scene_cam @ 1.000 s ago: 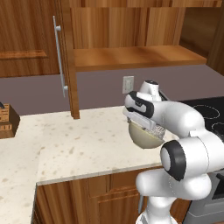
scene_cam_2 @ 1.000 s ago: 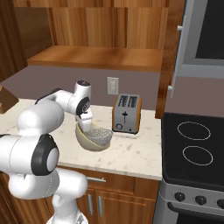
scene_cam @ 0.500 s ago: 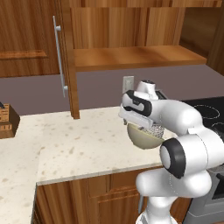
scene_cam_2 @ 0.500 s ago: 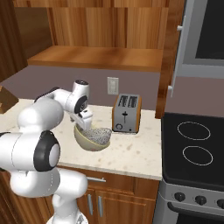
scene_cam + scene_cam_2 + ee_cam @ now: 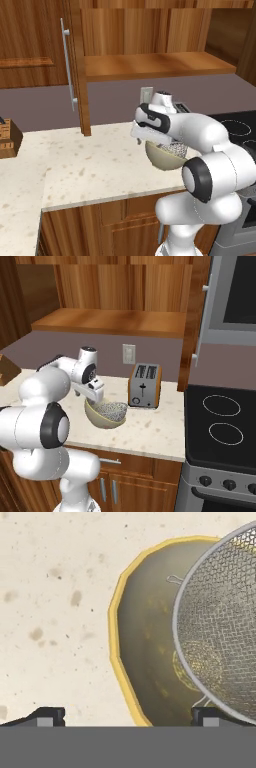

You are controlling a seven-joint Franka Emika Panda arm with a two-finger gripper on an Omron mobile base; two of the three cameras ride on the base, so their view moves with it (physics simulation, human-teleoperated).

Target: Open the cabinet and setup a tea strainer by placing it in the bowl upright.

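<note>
Tea strainer (image 5: pixel 220 632) sits in the bowl (image 5: pixel 145 637); gripper (image 5: pixel 125 714) spread wide, empty.

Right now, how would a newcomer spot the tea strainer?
Find the toaster on the speckled counter. Just beside it sits a tan bowl, and the strainer rests inside it: grey metal mesh, unlike the glazed bowl.

The left base view looks forward and down from behind the arm's left; the right base view does the same from behind its right. Both share the bowl (image 5: pixel 165 157) beneath the end effector (image 5: pixel 142 136) on the speckled surface (image 5: pixel 85 165). The hand view looks almost straight down, close, with the tea strainer (image 5: pixel 225 627) just ahead.
</note>
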